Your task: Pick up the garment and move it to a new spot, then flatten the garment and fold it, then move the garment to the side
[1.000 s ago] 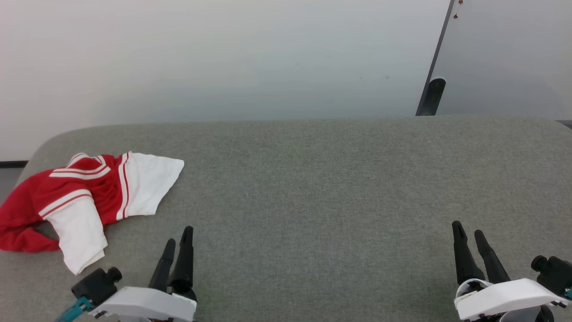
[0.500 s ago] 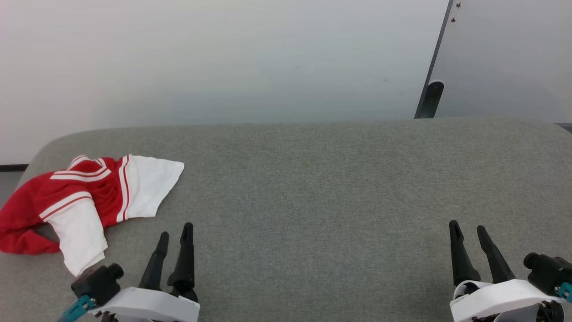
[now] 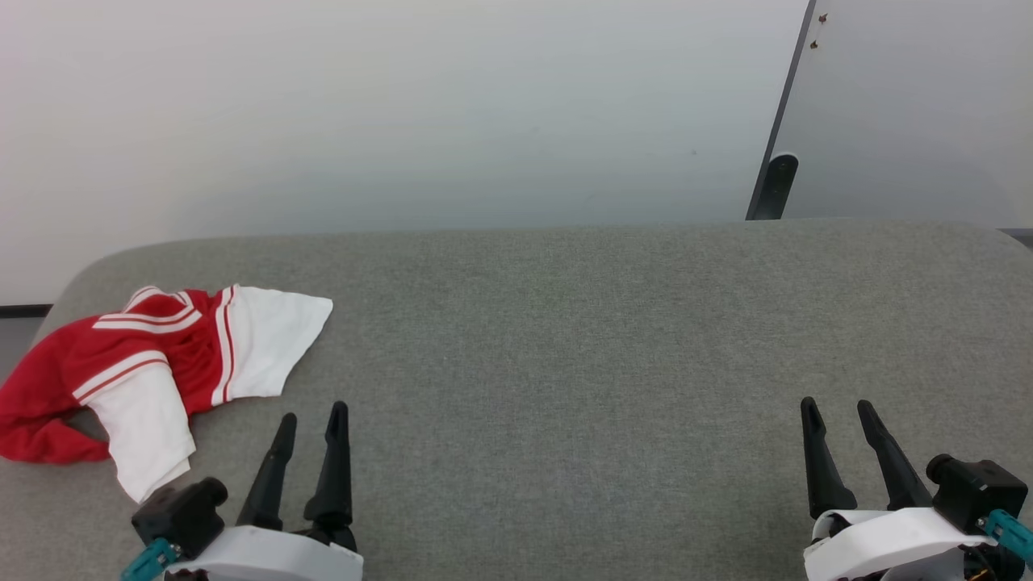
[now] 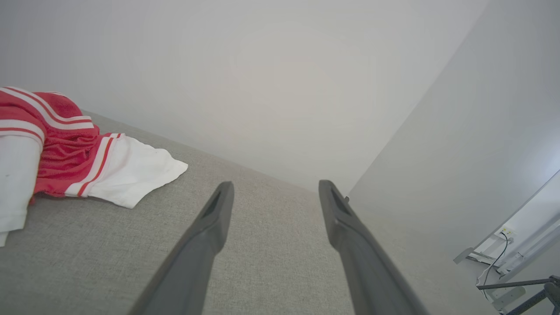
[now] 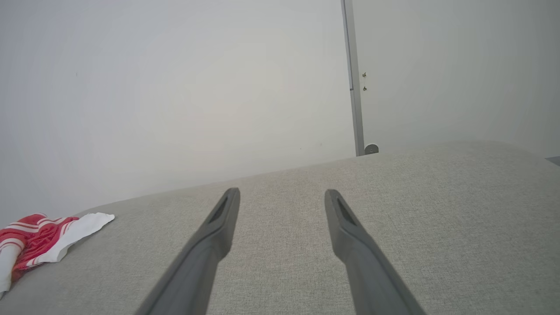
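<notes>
Garment (image 3: 153, 363) lies crumpled at the left end of the grey surface (image 3: 565, 363), perhaps overhanging; left gripper (image 3: 312, 413) and right gripper (image 3: 836, 405) gape empty.

1. One red soft jersey garment (image 3: 161, 367) with two white short sleeves.
2. Two robot hands, the left hand (image 3: 311, 415) and the right hand (image 3: 835, 403), each bearing two long dark fingers (image 3: 332, 468).
3. One grey fabric-covered worktop (image 3: 565, 363).
4. One dark upright strip (image 5: 352, 65) on the pale wall.

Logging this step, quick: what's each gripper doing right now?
Left gripper: open, holding nothing, not touching the garment.
Right gripper: open, holding nothing.
</notes>
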Tool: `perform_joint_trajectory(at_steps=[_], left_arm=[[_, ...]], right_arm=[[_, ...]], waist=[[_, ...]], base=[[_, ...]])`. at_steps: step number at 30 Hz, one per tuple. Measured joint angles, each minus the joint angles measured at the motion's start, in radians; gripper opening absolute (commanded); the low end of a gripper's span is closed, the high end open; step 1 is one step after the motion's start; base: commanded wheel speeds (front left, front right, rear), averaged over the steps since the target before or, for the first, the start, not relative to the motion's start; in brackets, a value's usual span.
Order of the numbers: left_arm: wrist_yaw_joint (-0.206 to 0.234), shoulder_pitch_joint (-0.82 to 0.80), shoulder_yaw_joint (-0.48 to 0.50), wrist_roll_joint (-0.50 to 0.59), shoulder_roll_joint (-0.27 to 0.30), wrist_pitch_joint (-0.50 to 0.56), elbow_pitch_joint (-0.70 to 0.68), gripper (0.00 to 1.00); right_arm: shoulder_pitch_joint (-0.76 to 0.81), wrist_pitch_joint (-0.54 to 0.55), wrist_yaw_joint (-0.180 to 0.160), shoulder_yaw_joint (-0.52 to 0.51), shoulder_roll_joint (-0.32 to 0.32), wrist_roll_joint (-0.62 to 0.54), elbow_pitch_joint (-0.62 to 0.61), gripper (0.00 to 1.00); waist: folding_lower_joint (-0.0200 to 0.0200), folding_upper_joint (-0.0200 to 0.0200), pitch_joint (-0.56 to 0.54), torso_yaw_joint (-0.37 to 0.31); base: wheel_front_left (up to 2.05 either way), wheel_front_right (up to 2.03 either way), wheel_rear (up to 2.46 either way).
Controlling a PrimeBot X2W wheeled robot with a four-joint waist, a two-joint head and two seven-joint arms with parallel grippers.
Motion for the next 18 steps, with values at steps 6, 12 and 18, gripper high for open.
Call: perform_joint_trajectory(at_steps=[6, 12, 18], left_arm=[[0.000, 0.000, -0.006, 0.049, 0.003, -0.016, -0.006, 1.00], [0.000, 0.001, -0.012, 0.094, 0.009, -0.026, -0.014, 1.00], [0.000, 0.001, -0.017, 0.136, 0.013, -0.039, -0.019, 1.00]], right_arm=[[0.000, -0.016, 0.000, 0.003, 0.000, -0.061, -0.009, 1.00], [0.000, -0.026, 0.000, 0.005, 0.000, -0.117, -0.015, 1.00], [-0.001, -0.040, 0.000, 0.006, 0.000, -0.171, -0.019, 1.00]], waist=[[0.0000, 0.0000, -0.004, 0.000], [0.0000, 0.0000, -0.006, -0.002], [0.0000, 0.0000, -0.008, -0.003]], base=[[0.00, 0.00, 0.00], [0.00, 0.00, 0.00], [0.00, 0.00, 0.00]])
